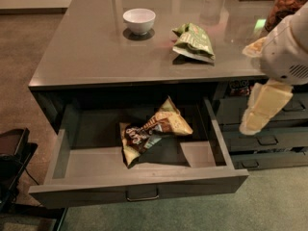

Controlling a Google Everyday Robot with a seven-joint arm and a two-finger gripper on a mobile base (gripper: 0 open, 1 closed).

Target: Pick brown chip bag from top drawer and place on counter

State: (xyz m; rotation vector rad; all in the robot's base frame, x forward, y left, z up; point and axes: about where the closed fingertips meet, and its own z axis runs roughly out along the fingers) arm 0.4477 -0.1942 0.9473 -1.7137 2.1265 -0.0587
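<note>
The brown chip bag (153,131) lies crumpled in the open top drawer (139,189), near its middle, dark brown centre with tan-yellow corners. The drawer is pulled far out from under the counter (96,47), its bar handle facing me. My gripper (263,109) hangs at the right edge of the view, cream-coloured, beside the counter's right front corner and to the right of the drawer, above the stacked drawers. It is apart from the bag and holds nothing that I can see.
A white bowl (139,20) and a green chip bag (194,43) sit on the counter. A jar (288,4) stands at the far right. Narrower stacked grey drawers (269,141) are right of the open drawer. A dark object (12,162) stands at the lower left.
</note>
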